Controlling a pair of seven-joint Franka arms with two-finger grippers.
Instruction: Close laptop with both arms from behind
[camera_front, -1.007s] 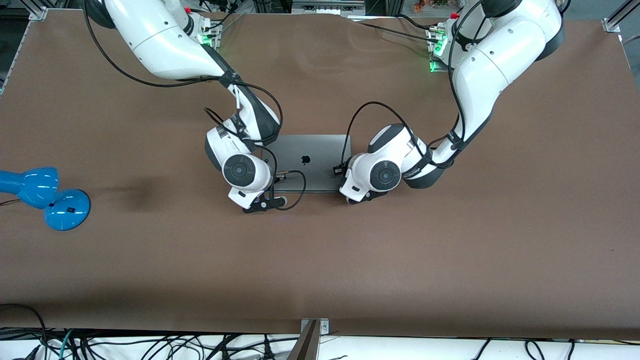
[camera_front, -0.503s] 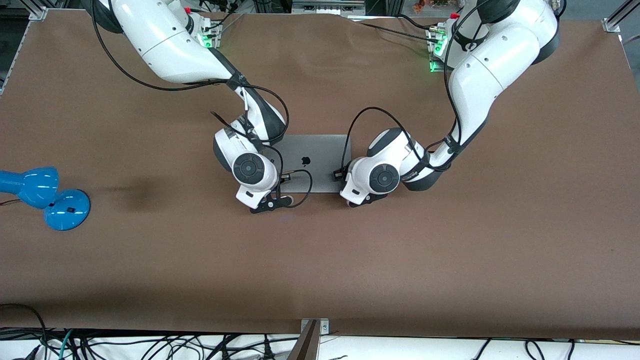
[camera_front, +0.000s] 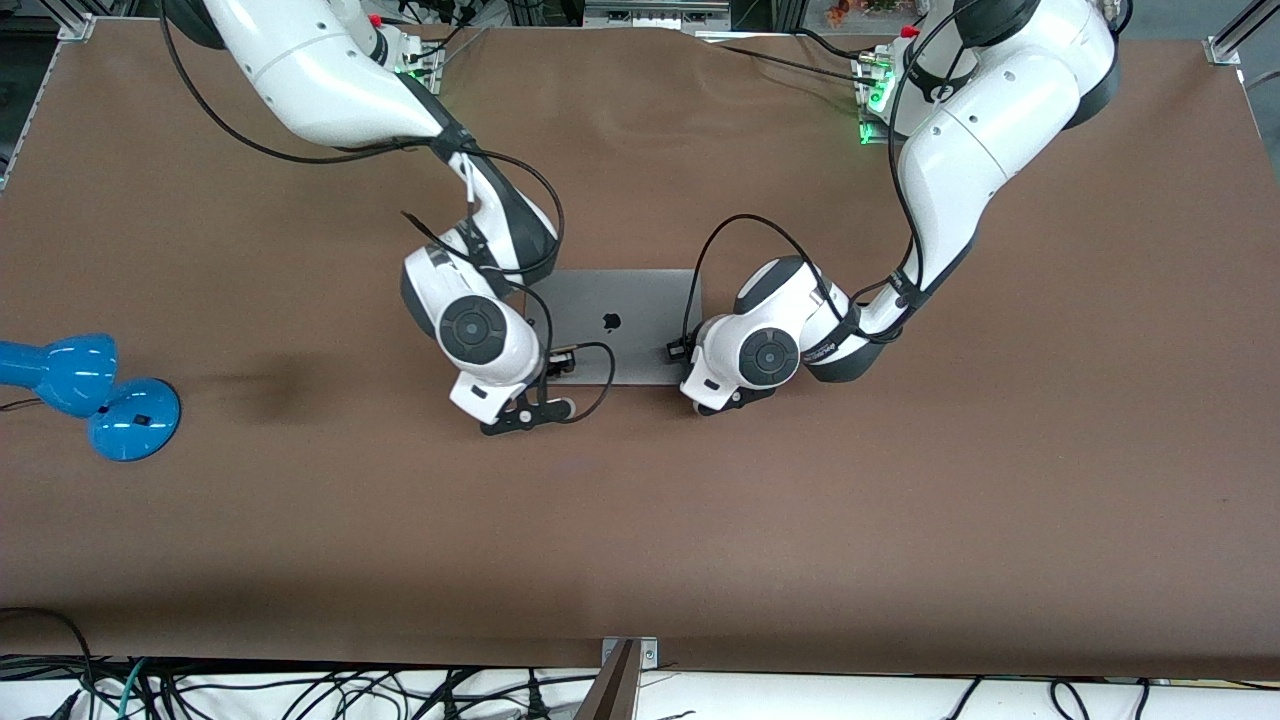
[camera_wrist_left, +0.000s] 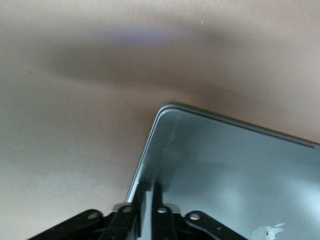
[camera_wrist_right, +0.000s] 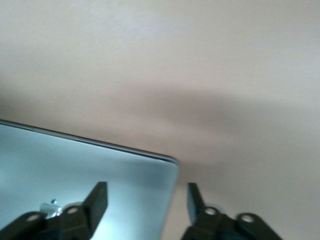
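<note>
Overhead, the laptop (camera_front: 618, 325) is lying closed and flat mid-table, logo up, between the two wrists. The right gripper (camera_front: 520, 385) is hanging over its corner toward the right arm's end, the left gripper (camera_front: 712, 375) over the corner toward the left arm's end. A blue lamp (camera_front: 90, 395) is sitting well apart at the right arm's end.

Left wrist view: the fingers (camera_wrist_left: 157, 197) are sitting pressed together over the lid's edge (camera_wrist_left: 150, 150).

Right wrist view: the fingers (camera_wrist_right: 97, 202) are standing apart, straddling the lid's corner (camera_wrist_right: 167, 165).
</note>
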